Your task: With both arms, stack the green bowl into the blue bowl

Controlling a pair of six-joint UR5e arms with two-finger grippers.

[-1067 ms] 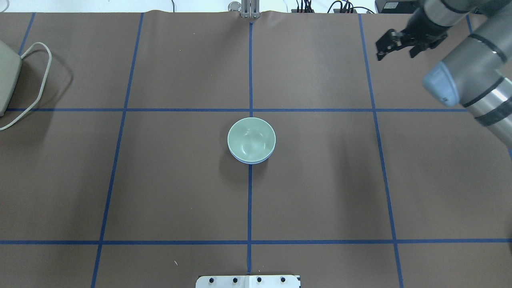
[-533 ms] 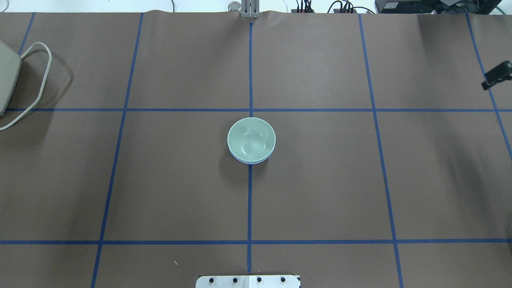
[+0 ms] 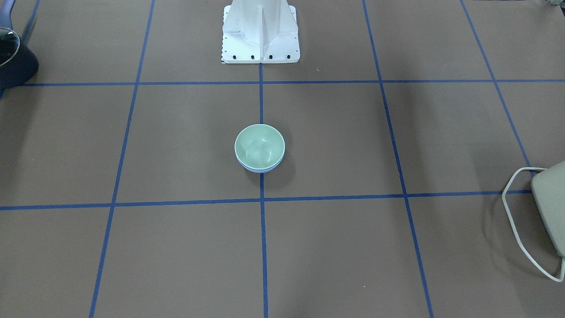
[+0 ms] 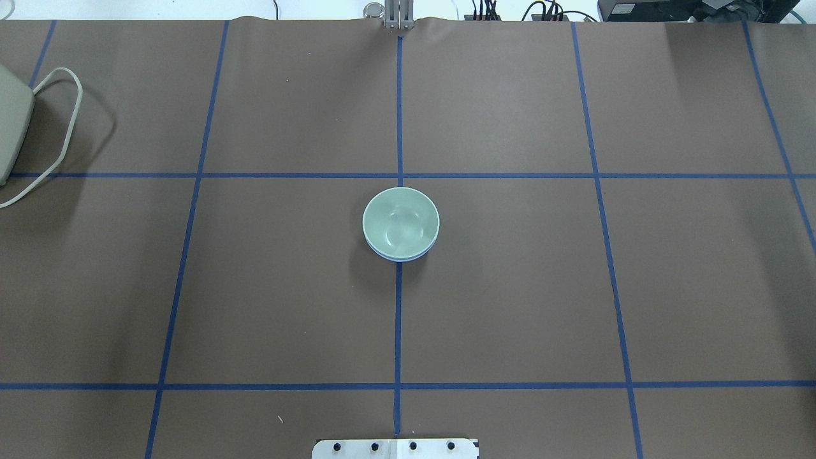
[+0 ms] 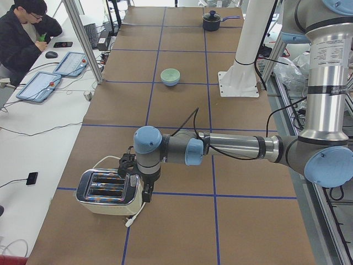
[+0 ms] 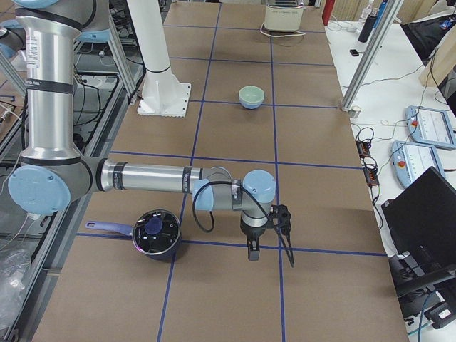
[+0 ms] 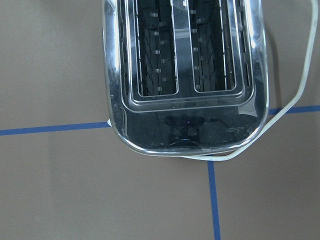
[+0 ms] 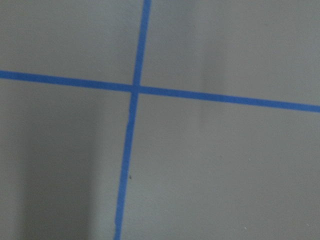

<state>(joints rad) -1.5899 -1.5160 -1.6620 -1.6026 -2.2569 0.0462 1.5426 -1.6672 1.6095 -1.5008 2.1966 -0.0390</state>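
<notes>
The green bowl (image 4: 400,222) sits nested inside the blue bowl (image 4: 399,258) at the table's centre; only a thin blue rim shows under it. The stack also shows in the front-facing view (image 3: 259,145) and both side views (image 5: 170,75) (image 6: 251,95). Neither gripper is near the bowls. My left gripper (image 5: 142,190) hangs high over the table beside the toaster, seen only in the exterior left view. My right gripper (image 6: 271,249) hangs over a tape crossing near the pot, seen only in the exterior right view. Both are open.
A chrome toaster (image 7: 185,75) with a white cord stands at the table's left end (image 4: 9,127). A dark pot (image 6: 157,234) stands at the right end. The white pedestal base (image 3: 260,31) is at the robot's side. An operator sits beyond the table (image 5: 25,33).
My right arm and gripper have swung away to the right and left the overhead view. The nested bowls have not moved.
</notes>
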